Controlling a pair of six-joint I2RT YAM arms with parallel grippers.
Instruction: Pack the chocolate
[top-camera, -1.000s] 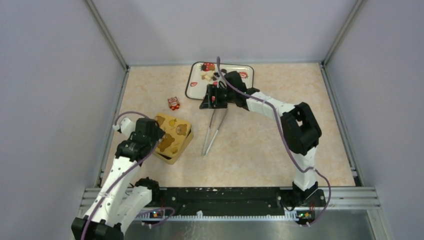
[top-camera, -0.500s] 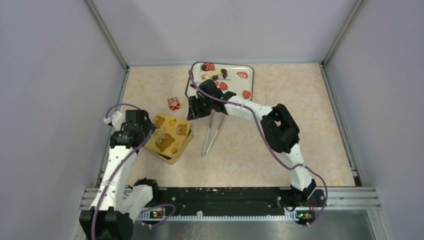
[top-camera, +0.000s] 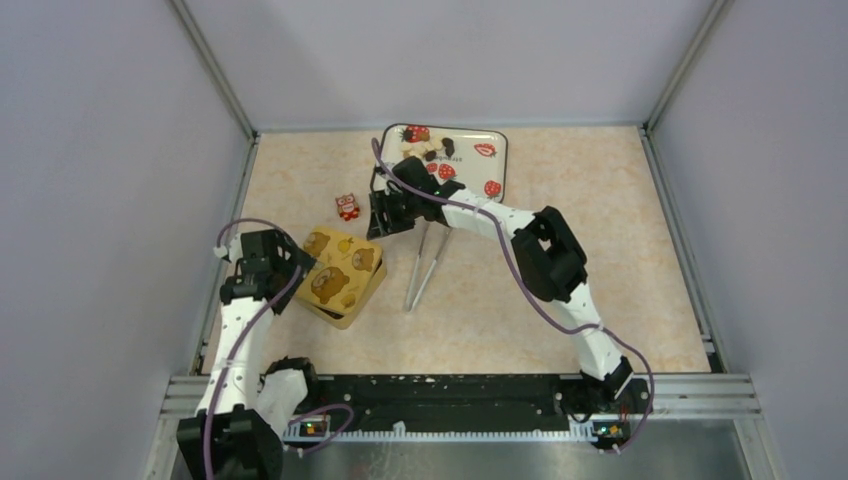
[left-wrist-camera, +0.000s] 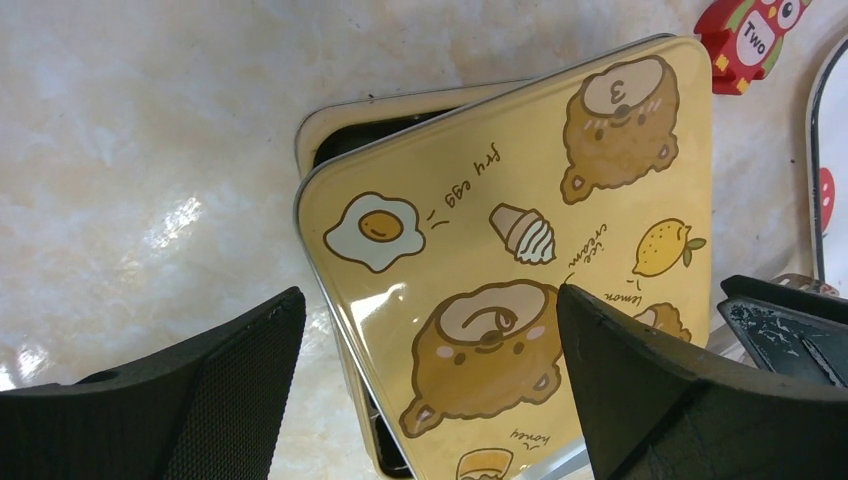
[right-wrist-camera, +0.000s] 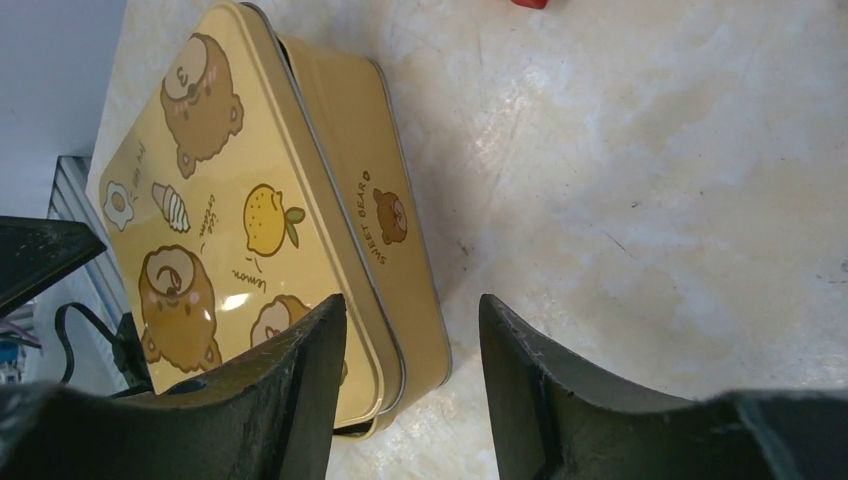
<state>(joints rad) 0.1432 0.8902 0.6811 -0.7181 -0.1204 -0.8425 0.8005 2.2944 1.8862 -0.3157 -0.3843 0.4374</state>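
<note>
1. At the left gripper (left-wrist-camera: 430, 300): spread to the full, empty, straddling the left edge of the yellow square tin lid printed with brown bears (left-wrist-camera: 520, 200).
2. At the right gripper (right-wrist-camera: 410, 310): partly spread with nothing between, hanging off the lid's far-right side and facing back at it.
3. Under the lid: shallow yellow tin base (left-wrist-camera: 340, 115), with the lid sitting askew and a dark slit showing. Cannot tell what lies inside.
4. Farther from the lid: small red owl block (top-camera: 348, 206) beyond it, metal tongs (top-camera: 425, 265) flat on the bench (top-camera: 520, 300) to its right, and a white rounded tray with strawberry prints (top-camera: 500, 150) beyond those.
5. On that tray, well apart from the lid: small dark, brown and cream chocolate pieces (top-camera: 428, 150). None in either gripper.
6. Judged step: opening the tin, with packing not begun. Next: pinch the lid's edges, lift it clear without dragging the base, and set it aside.
</note>
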